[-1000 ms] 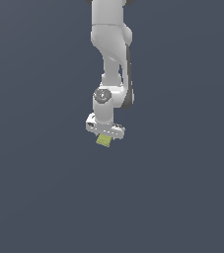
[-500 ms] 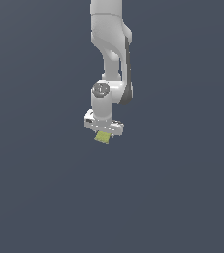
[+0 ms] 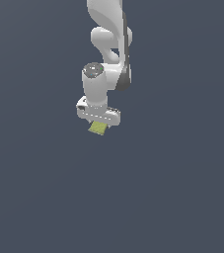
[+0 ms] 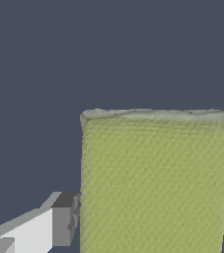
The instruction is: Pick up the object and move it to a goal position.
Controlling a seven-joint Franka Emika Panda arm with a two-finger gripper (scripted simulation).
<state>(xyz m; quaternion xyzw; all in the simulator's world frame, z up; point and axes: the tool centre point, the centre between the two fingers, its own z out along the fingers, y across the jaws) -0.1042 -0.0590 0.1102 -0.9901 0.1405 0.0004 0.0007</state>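
One small flat yellow-green rectangular block [image 3: 98, 128] hangs under your white gripper [image 3: 99, 120], clamped between the grey-padded fingers [image 4: 64, 220] pressing on its two sides, so you can carry it clear of the dark surface toward the goal. No brand, label or writing shows anywhere.

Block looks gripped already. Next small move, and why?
Probably carry on transporting it with the grip shut. The wrist view shows the yellow-green block filling the space between both fingers, and the exterior view shows it tucked under the gripper. No goal marker is visible, so direction is unclear.
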